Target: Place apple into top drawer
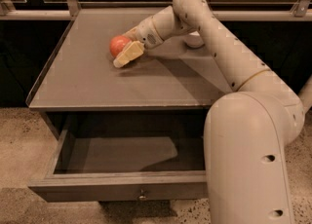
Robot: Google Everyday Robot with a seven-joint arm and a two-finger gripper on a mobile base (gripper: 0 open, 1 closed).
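The round red-orange apple rests on the flat grey-brown top surface of the cabinet, in the upper left-centre of the frame. The cream-coloured two-finger gripper is positioned at the apple's right and lower side, in contact with it or just beside it; whether the gripper is open or closed on the apple cannot be determined from this view. The white segmented robot arm extends from the lower right of the frame up to the top centre, then bends down and left to the gripper. A small white bowl, mostly hidden behind the arm, sits on the surface at upper centre. The wide, shallow dark grey-brown wooden top drawer is pulled out across the lower left of the frame, with a small metal knob on its front panel. A speckled floor lies beneath.
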